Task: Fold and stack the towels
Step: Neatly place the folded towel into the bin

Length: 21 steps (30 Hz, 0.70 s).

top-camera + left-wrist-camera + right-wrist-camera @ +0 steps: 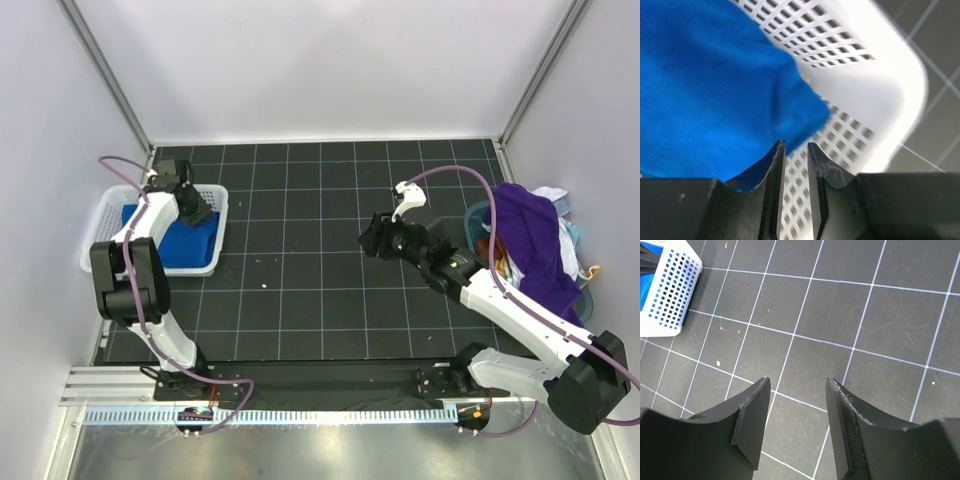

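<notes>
Top: blue towel [185,243] in basket [100,228], L jaws just over it; purple towel [535,245] heaped far R, behind R jaws. L wrist: jaws narrowly apart, empty, blue towel to their L. R wrist: jaws spread, empty, above worktop [880,340].

**Setting: robot test cell on a lab bench**

Table topped by a black mat [320,300] ruled in a white grid. Plain white panels [330,70] close three sides, framed by aluminium posts [107,75]. Left arm [128,283] and right arm [510,305] are bolted to an aluminium rail [110,385] at the near edge. Purple cables [455,172] loop free. Only domestic items noted: perforated plastic basket [95,240], blue towel [190,245], purple towel heaped with other cloths in a bin.
</notes>
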Each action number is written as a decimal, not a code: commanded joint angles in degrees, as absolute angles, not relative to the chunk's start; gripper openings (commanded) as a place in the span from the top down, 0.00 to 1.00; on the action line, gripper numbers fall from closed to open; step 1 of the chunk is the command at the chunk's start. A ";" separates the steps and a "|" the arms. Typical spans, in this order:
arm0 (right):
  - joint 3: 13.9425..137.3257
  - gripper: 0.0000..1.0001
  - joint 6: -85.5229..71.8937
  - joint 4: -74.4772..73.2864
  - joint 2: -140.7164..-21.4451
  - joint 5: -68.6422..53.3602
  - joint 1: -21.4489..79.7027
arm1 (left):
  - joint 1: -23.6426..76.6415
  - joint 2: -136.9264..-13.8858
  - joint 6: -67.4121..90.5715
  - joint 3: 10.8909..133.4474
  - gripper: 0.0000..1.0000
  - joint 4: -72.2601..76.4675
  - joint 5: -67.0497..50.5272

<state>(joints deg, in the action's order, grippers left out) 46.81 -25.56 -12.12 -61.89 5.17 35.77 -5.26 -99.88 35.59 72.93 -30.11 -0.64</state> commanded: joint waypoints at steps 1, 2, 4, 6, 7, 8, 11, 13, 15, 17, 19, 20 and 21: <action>47.11 0.45 -24.44 -10.81 -61.96 6.68 35.51 | -5.19 -93.78 35.33 76.19 0.72 -30.32 -0.53; 47.28 0.45 -24.43 -11.07 -62.14 6.77 35.42 | -5.10 -93.34 35.25 76.64 0.72 -31.45 -0.44; 47.29 0.45 -24.08 -11.08 -62.49 6.77 35.42 | -5.01 -91.94 35.07 76.99 0.71 -31.64 -0.79; 47.20 0.45 -23.82 -10.90 -62.58 6.94 35.51 | -4.40 -90.27 34.89 76.91 0.69 -31.82 -0.97; 47.20 0.45 -23.64 -10.81 -62.93 7.03 35.59 | -4.22 -89.74 34.89 76.82 0.68 -32.08 -0.97; 47.37 0.45 -23.56 -10.90 -63.02 7.12 35.51 | -4.13 -89.30 35.07 76.38 0.68 -32.25 -1.23; 48.07 0.45 -22.94 -11.60 -64.07 8.35 35.42 | -2.47 -86.67 35.60 74.89 0.67 -31.91 -2.90; 49.04 0.44 -22.59 -12.13 -64.68 9.49 35.16 | 1.74 -84.22 34.98 73.75 0.67 -31.47 -2.46; 52.19 0.44 -22.06 -14.67 -66.35 10.72 33.76 | 5.43 -82.27 34.81 72.08 0.66 -30.59 -2.20; 56.40 0.44 -21.97 -18.78 -68.02 13.60 31.83 | 11.67 -79.55 34.81 70.93 0.65 -29.89 -1.14; 59.22 0.44 -22.15 -21.61 -68.47 15.37 30.16 | 17.36 -78.05 34.80 69.53 0.65 -29.27 -0.88; 62.11 0.44 -22.76 -25.10 -68.47 16.95 29.36 | 19.14 -76.65 34.80 69.00 0.65 -28.92 -0.97; 63.44 0.43 -23.20 -26.79 -68.47 19.92 27.62 | 21.34 -75.86 34.80 68.47 0.65 -28.66 -0.97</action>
